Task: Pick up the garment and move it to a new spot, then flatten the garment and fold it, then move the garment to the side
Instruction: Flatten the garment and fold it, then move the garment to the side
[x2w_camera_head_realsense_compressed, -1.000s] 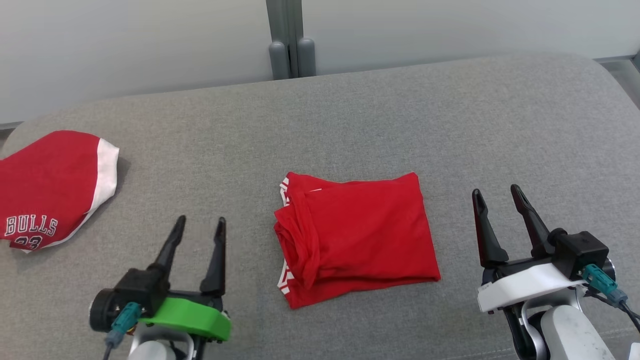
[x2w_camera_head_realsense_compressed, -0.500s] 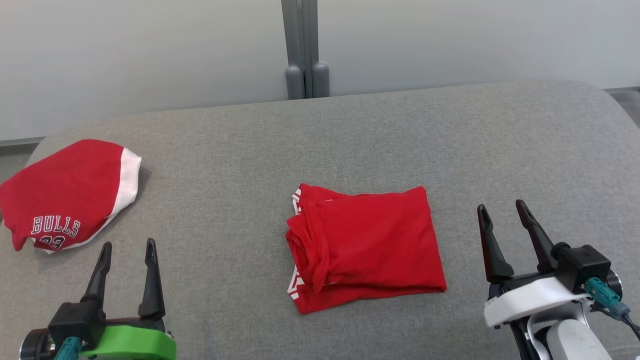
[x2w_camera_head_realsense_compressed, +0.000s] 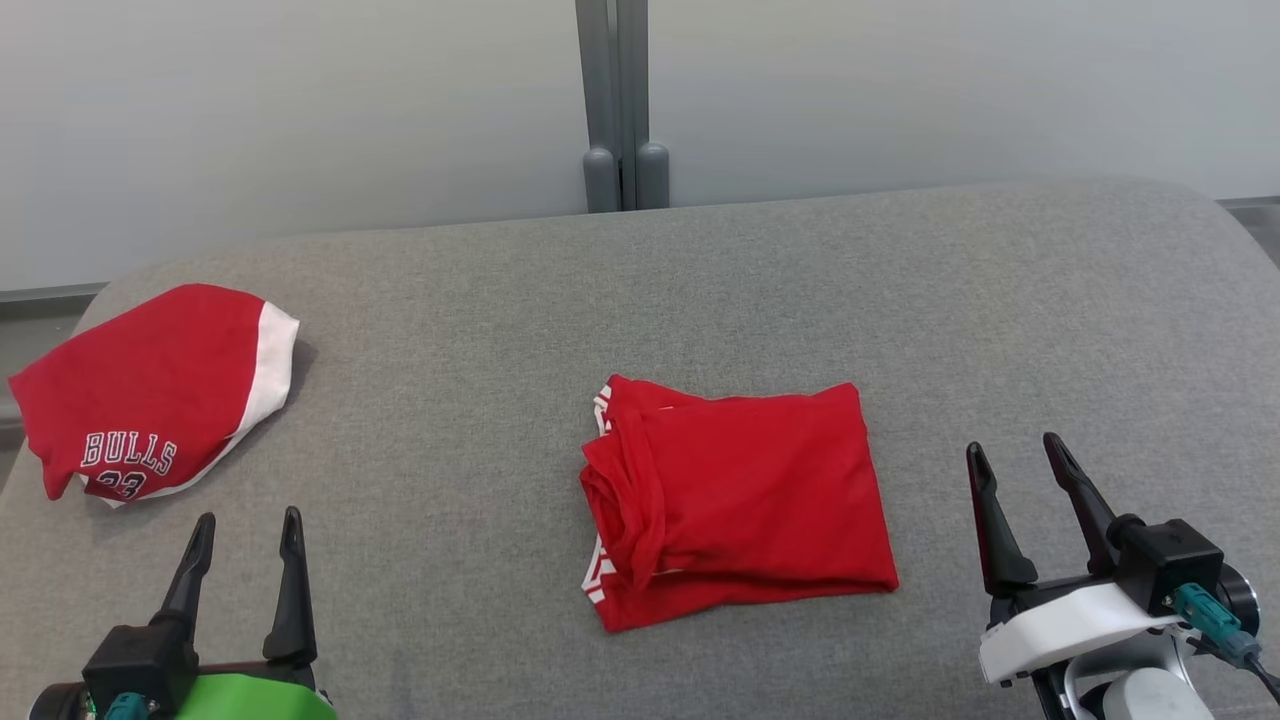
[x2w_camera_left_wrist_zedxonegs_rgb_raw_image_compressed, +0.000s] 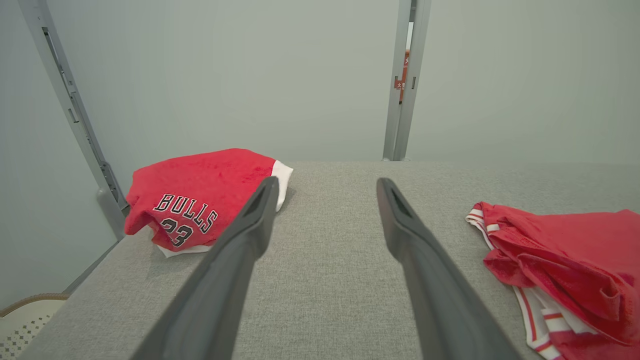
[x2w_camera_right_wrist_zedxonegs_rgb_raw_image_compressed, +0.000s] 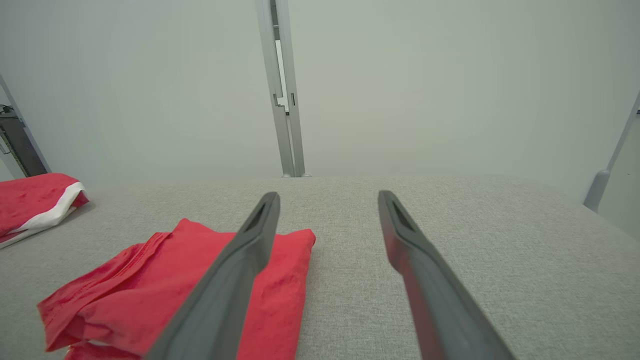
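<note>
The garment (x2w_camera_head_realsense_compressed: 740, 490) is plain red with white-striped trim and lies folded into a rough rectangle in the middle of the grey cushioned surface (x2w_camera_head_realsense_compressed: 450, 330). My left gripper (x2w_camera_head_realsense_compressed: 248, 516) hovers open at the lower left, well left of the garment, with nothing between its fingers. My right gripper (x2w_camera_head_realsense_compressed: 1013, 444) stands open just right of the garment's right edge, also holding nothing. In the left wrist view the garment (x2w_camera_left_wrist_zedxonegs_rgb_raw_image_compressed: 565, 260) lies to the right of the open left gripper (x2w_camera_left_wrist_zedxonegs_rgb_raw_image_compressed: 327, 181). In the right wrist view the garment (x2w_camera_right_wrist_zedxonegs_rgb_raw_image_compressed: 130, 295) sits left of and partly behind the right gripper (x2w_camera_right_wrist_zedxonegs_rgb_raw_image_compressed: 328, 194).
A second red garment (x2w_camera_head_realsense_compressed: 150, 390) with a white band and "BULLS 23" lettering lies at the far left edge, also seen as the Bulls garment (x2w_camera_left_wrist_zedxonegs_rgb_raw_image_compressed: 200, 190) ahead of the left fingers. A pale wall with a grey post (x2w_camera_head_realsense_compressed: 620, 100) rises behind the surface.
The head camera has tilted, shifting the whole picture down and right. My left gripper has drawn away to the left and back from the folded garment. The garment has not moved.
</note>
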